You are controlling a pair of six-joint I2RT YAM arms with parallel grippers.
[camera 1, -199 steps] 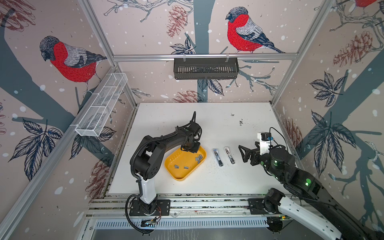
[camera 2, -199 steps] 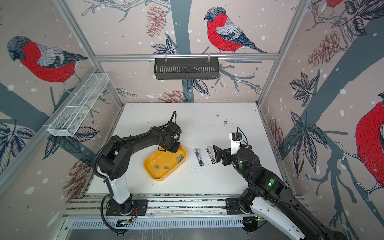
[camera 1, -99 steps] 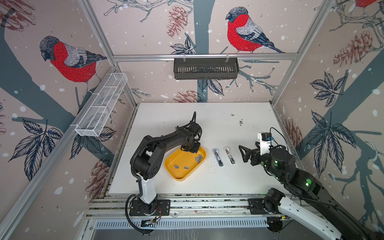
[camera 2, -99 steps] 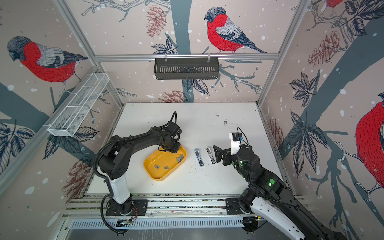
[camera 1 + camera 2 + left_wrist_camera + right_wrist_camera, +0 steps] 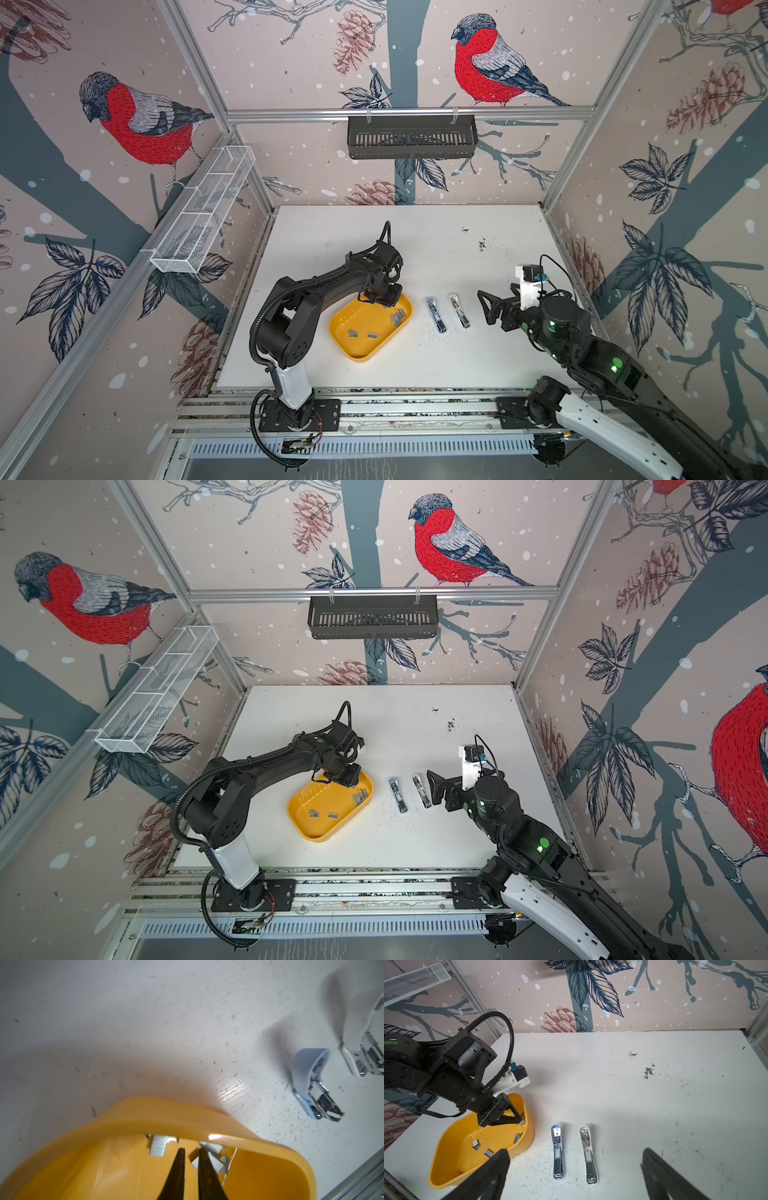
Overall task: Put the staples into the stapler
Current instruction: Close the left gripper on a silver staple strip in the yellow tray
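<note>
**A:** Which step is this?

**B:** The pick, I'd say. The left gripper [image 5: 191, 1152] is down inside the yellow plastic tray [image 5: 166, 1109], close to its wall. Its jaws stand nearly together, but I can't tell whether a strip is pinched between the tips, or how firmly.

**A:** And the staples [image 5: 158, 1145]?

**B:** All in the tray: a small heap by the fingers and a couple of loose strips out on the tray floor. I see none in a stapler.

**A:** The other arm?

**B:** The right gripper [image 5: 575, 1152] is spread wide and empty, above the table [image 5: 415, 249] near the white stapler [image 5: 589, 1157]. The blue stapler [image 5: 557, 1153] lies between that one and the tray.

**A:** What does the next move ask for?

**B:** A grip on one strip, a clean lift clear of the heap, then a short carry to a stapler. Both lie opened with the chrome channel facing up. It's a narrow slot, so the strip has to arrive square to it.

**A:** How will things handle?

**B:** The tray is glossy with rounded walls, so strips will probably skid. The strips are tiny ribbed grey metal blocks and likely to snap at the joins. The staplers are slim, with rounded plastic shells over shiny steel. The table is matt white, scuffed and speckled.
</note>
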